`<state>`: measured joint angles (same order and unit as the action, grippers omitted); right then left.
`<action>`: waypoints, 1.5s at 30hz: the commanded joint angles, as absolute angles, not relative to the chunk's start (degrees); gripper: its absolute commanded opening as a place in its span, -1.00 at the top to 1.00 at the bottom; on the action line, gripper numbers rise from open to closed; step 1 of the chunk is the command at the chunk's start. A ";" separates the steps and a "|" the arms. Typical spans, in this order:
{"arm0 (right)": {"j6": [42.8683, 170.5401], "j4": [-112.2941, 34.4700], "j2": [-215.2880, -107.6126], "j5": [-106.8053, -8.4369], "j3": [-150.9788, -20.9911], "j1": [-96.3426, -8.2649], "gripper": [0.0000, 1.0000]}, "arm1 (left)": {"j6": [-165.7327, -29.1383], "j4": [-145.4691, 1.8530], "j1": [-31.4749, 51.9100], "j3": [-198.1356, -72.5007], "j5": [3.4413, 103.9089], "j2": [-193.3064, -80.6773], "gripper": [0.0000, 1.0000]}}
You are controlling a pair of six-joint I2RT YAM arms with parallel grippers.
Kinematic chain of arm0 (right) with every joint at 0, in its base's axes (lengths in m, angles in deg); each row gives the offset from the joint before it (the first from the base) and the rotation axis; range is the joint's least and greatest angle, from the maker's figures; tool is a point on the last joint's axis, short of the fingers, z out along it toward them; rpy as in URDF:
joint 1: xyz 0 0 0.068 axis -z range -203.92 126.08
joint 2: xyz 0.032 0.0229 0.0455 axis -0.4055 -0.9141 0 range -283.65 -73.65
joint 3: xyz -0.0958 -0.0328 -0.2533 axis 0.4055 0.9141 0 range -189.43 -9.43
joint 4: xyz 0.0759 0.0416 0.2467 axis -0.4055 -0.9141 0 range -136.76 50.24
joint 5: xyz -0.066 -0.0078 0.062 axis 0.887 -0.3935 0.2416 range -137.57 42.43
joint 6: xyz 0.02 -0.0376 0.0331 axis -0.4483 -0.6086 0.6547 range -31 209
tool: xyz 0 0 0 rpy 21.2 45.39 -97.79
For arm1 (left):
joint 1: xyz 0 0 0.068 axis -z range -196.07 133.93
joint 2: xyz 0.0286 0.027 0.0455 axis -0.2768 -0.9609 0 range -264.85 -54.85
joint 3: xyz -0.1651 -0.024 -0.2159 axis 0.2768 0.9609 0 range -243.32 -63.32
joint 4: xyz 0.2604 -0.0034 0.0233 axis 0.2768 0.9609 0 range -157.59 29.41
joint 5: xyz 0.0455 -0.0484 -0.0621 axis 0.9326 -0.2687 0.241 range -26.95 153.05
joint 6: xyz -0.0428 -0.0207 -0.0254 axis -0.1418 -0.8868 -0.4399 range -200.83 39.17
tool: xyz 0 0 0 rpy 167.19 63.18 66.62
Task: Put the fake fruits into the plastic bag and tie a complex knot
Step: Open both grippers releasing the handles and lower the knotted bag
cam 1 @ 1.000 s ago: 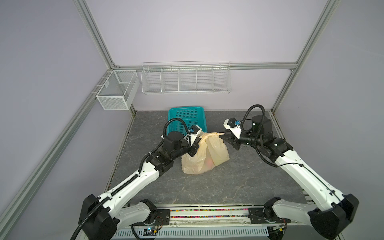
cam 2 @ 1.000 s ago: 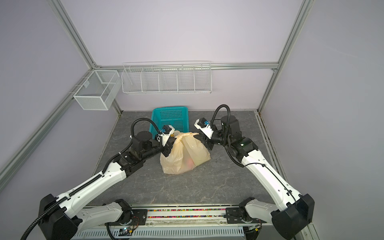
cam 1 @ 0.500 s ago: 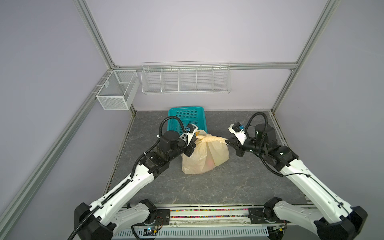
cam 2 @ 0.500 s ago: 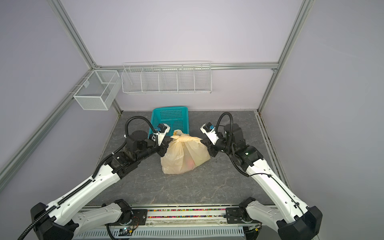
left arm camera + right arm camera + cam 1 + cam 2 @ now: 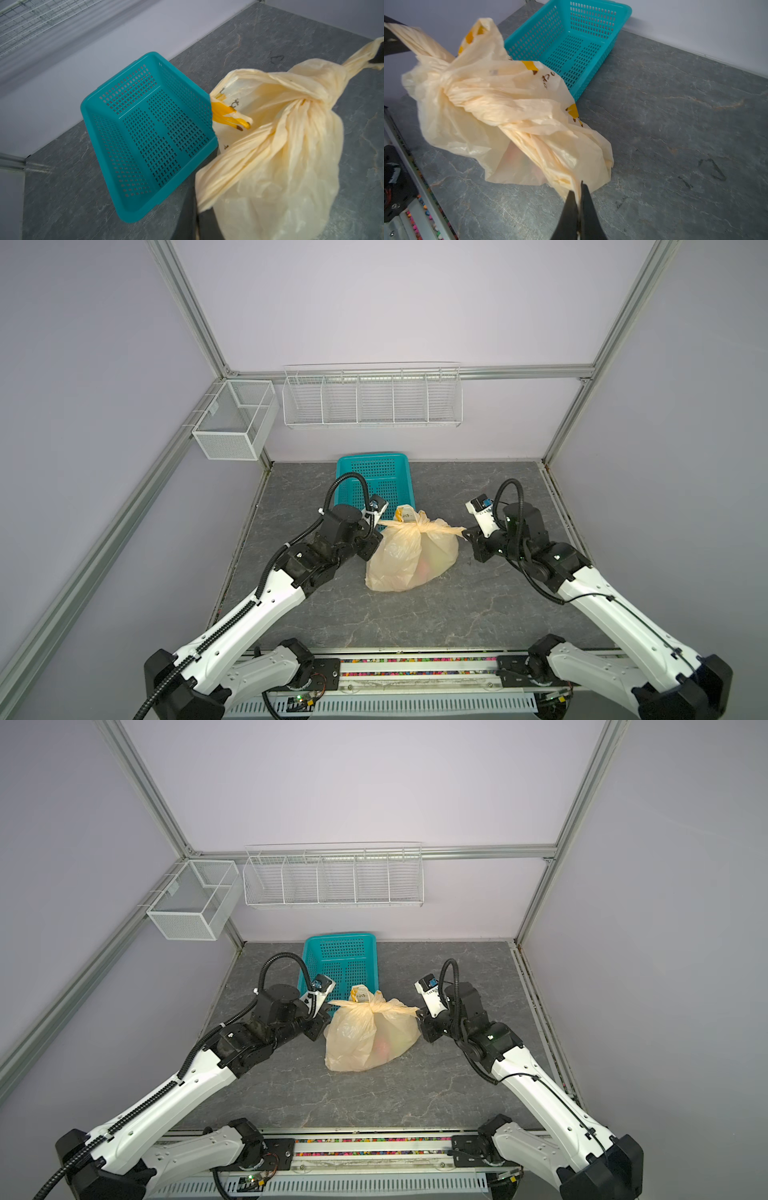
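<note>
Your thin, crinkled pale-yellow plastic bag [image 5: 409,560] sits bulging on the grey stone-patterned counter [image 5: 457,614], just beside the teal perforated basket [image 5: 374,472]. The left end effector [image 5: 376,533] and right end effector [image 5: 579,193] are each clamped tight on a stretched handle end. Since a second ago they've drawn apart, cinching the knot [image 5: 420,526].

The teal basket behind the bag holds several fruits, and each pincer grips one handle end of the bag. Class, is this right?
No: the teal basket is empty, as the left wrist view shows. It does sit behind the plastic bag, and the left pincer and right pincer each grip one handle end.
</note>
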<state>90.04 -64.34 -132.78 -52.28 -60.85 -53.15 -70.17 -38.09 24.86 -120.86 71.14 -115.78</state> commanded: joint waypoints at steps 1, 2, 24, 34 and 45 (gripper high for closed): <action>93.99 -67.87 -132.28 -42.21 -56.27 -50.94 0.87 | -69.63 -32.05 21.59 -119.29 79.93 -114.35 1.00; 94.68 -67.23 -132.12 -42.21 -55.31 -50.53 0.87 | -69.54 -31.79 21.07 -118.56 79.99 -114.27 1.00; 100.40 -62.76 -132.99 -46.90 -46.37 -39.30 0.87 | -68.87 -30.32 19.00 -113.51 85.19 -121.53 1.00; 96.68 -67.88 -135.96 -45.19 -48.92 -36.14 0.87 | -70.03 -29.94 19.01 -113.42 84.01 -123.73 1.00; 95.41 -68.15 -125.23 -58.17 -53.13 -37.97 -0.25 | -75.67 -29.81 19.02 -116.73 62.91 -116.48 -0.36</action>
<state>96.36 -66.33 -128.72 -56.80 -49.90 -37.92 -73.12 -32.45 19.06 -114.34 67.36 -119.25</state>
